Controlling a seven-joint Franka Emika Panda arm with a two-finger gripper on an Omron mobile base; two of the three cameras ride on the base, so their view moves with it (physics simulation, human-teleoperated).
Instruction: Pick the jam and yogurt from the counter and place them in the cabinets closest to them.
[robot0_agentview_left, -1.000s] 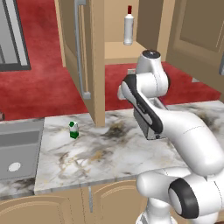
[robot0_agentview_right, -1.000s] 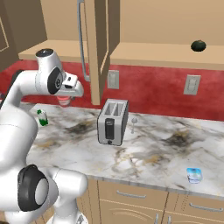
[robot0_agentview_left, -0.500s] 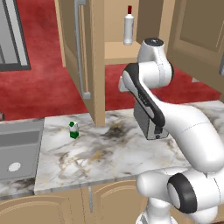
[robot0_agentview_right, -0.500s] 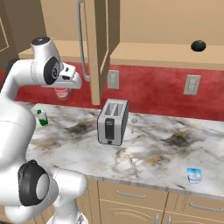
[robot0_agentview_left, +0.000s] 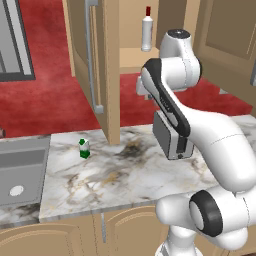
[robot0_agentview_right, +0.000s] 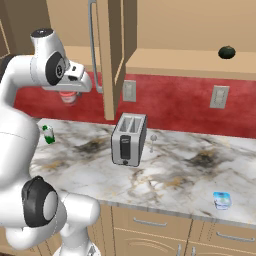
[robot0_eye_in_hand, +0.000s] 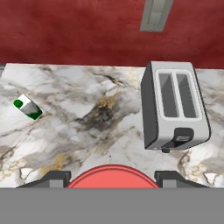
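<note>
1. Left base view: over the last second the arm has swung its upper links upward and toward the open cabinets (robot0_agentview_left: 131, 60); its head joint now sits above the lower shelf, where earlier it was roughly level with it. A white bottle (robot0_agentview_left: 147, 29) stands on that shelf. The small green-and-white container (robot0_agentview_left: 84, 148) rests on the marble bench (robot0_agentview_left: 100, 185), unmoved. The arm hides the end effector here.

2. Right base view: the end effector (robot0_agentview_right: 69, 95) has risen from just above the bench to well above it, in front of the red wall and left of the open cabinet door (robot0_agentview_right: 114, 50). The jam (robot0_agentview_right: 68, 97) hangs beneath it, clear of the bench, so it is lifted and travelling. The yogurt (robot0_agentview_right: 222, 200) sits far off near the bench's front right edge, untouched. The toaster (robot0_agentview_right: 130, 139) stands mid-bench; a dark round object (robot0_agentview_right: 227, 52) lies on the shelf to the right.

3. Hand view: the jam's red top (robot0_eye_in_hand: 113, 177) fills the gap between the two dark fingertips (robot0_eye_in_hand: 52, 178), which press against its sides, so the end effector is clamped on the jam. Below lie the toaster (robot0_eye_in_hand: 174, 105) and the green-and-white container (robot0_eye_in_hand: 28, 107).

4. Judgement: the carry is under way; the jam must yet reach the shelf, and the yogurt remains to be done.
</note>
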